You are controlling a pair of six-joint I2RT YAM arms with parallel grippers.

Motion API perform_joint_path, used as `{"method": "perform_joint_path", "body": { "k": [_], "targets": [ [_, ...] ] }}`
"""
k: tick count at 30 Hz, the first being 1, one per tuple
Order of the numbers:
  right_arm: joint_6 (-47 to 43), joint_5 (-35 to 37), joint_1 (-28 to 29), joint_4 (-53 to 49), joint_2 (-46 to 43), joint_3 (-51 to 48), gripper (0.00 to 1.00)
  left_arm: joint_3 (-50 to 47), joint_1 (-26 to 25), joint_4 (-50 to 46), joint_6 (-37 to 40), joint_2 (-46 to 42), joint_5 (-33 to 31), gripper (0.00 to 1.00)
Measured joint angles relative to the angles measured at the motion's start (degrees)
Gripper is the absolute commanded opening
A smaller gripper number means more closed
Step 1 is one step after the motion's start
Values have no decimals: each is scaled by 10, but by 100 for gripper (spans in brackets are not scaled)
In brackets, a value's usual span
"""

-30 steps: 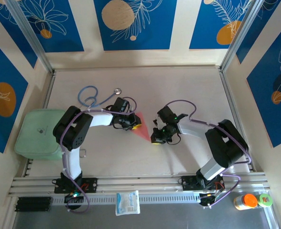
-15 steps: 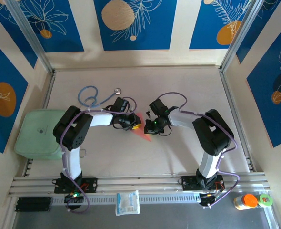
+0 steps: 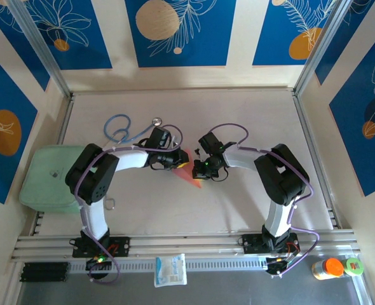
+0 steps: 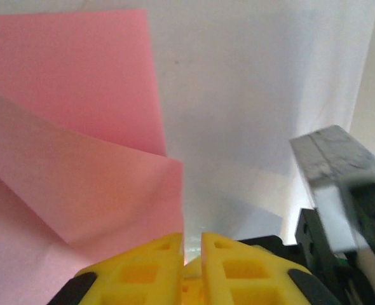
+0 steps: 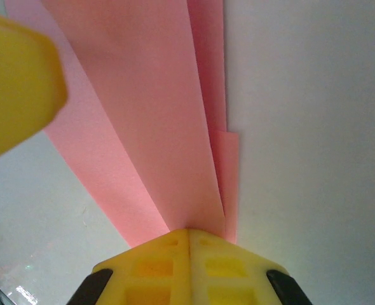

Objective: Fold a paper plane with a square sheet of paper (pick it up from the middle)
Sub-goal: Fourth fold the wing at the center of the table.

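Right of the stethoscope [image 3: 128,133], the paper plane [image 3: 192,178] slants lengthwise, tip nearward. Only the right gripper [image 5: 189,232] pinches it.

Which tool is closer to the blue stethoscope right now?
Left. The left tool is close by, right of the stethoscope; the right tool is farther right, across the folded paper.

You get bright, even light with soft shadows overhead; close up, the right pincer [image 5: 189,234] looks blurred.
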Motion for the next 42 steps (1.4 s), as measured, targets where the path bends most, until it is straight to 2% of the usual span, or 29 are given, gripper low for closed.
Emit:
{"method": "perform_joint_path", "body": {
  "k": [15, 25, 31, 42],
  "targets": [
    [0, -11, -5, 0, 4, 1, 4, 5, -30, -29, 42, 29, 12, 9],
    [-11, -14, -7, -1, 4, -1, 4, 40, -24, -95, 71, 46, -20, 10],
    [-16, -22, -14, 3, 4, -6, 4, 75, 9, -130, 102, 67, -15, 11],
    [-20, -29, -16, 16, 6, -9, 4, 126, 90, -150, 145, 108, 38, 12]
  ]
}}
